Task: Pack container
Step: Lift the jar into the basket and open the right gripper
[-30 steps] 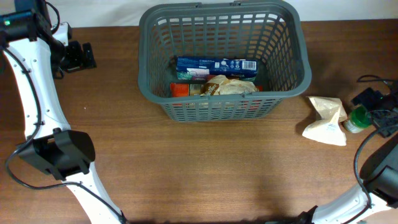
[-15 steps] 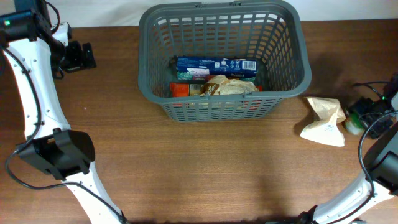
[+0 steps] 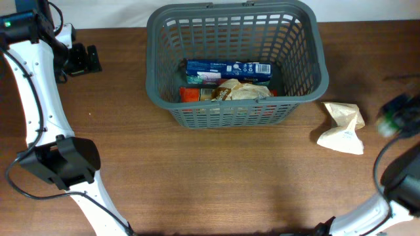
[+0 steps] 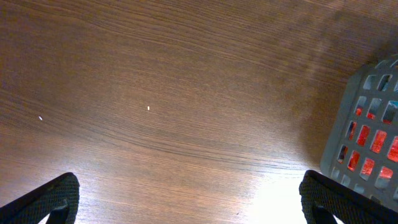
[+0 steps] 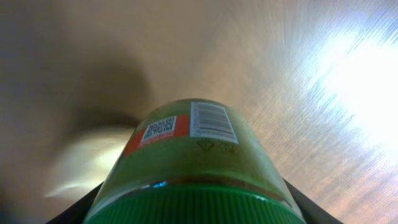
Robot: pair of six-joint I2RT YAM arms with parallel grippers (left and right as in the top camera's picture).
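Observation:
The dark grey basket (image 3: pixel 236 59) stands at the back middle of the table and holds a blue box (image 3: pixel 226 68), a crumpled brown-and-white bag (image 3: pixel 244 90) and red packs. Its slotted corner shows in the left wrist view (image 4: pixel 370 130). My right gripper (image 3: pixel 397 121) is blurred at the right edge, shut on a green-capped jar (image 5: pixel 193 168) with an orange and white label, held off the table. My left gripper (image 3: pixel 82 59) sits at the back left, open and empty; its fingertips (image 4: pixel 186 202) are spread wide over bare wood.
A cream paper pouch (image 3: pixel 342 128) lies on the table right of the basket, just left of my right gripper. The table's far edge runs behind the basket.
My right gripper closed on the green-capped jar and lifted it off the table, moving slightly; it now looks blurred. The pouch shifted a little. The left arm has not moved.

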